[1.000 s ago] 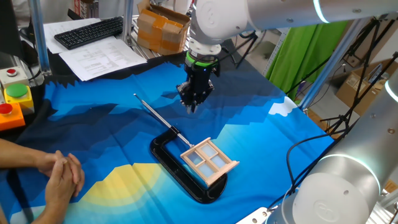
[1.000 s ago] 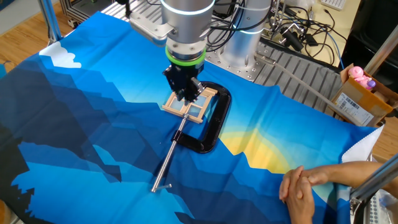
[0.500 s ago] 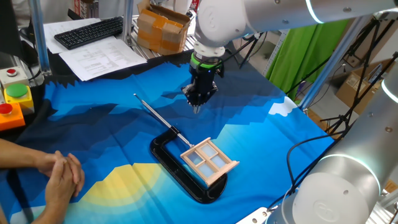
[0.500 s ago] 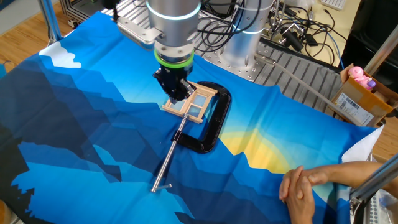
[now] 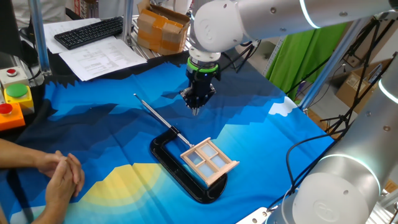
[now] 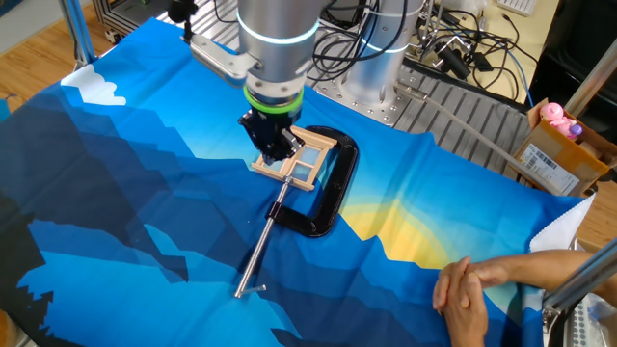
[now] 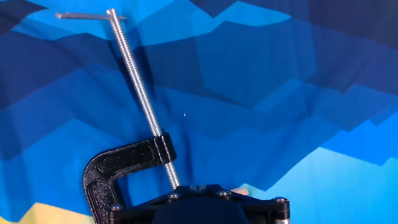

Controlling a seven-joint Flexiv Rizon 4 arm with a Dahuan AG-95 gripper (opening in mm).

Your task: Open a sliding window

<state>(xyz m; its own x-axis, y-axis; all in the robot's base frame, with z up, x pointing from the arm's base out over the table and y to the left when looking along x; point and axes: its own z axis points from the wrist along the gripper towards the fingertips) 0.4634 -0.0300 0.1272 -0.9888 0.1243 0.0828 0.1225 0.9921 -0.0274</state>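
Gripper (image 5: 196, 107) hanging above the cloth, jaws together, well apart from the sliding window (image 5: 209, 161) (held in a black clamp (image 5: 180, 167)), the clamp running along one side of its frame

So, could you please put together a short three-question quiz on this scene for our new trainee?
1. True or false: the gripper is touching the sliding window.
2. What holds the sliding window? A) the black C-clamp B) the person's hands C) the cardboard box
3. Fill in: the clamp's threaded rod ends in a thin ____ bar.

Key:
1. False; in one fixed view it hangs above the cloth, apart from the window.
2. A
3. cross (a T-handle at the rod's far end, seen in the hand view)
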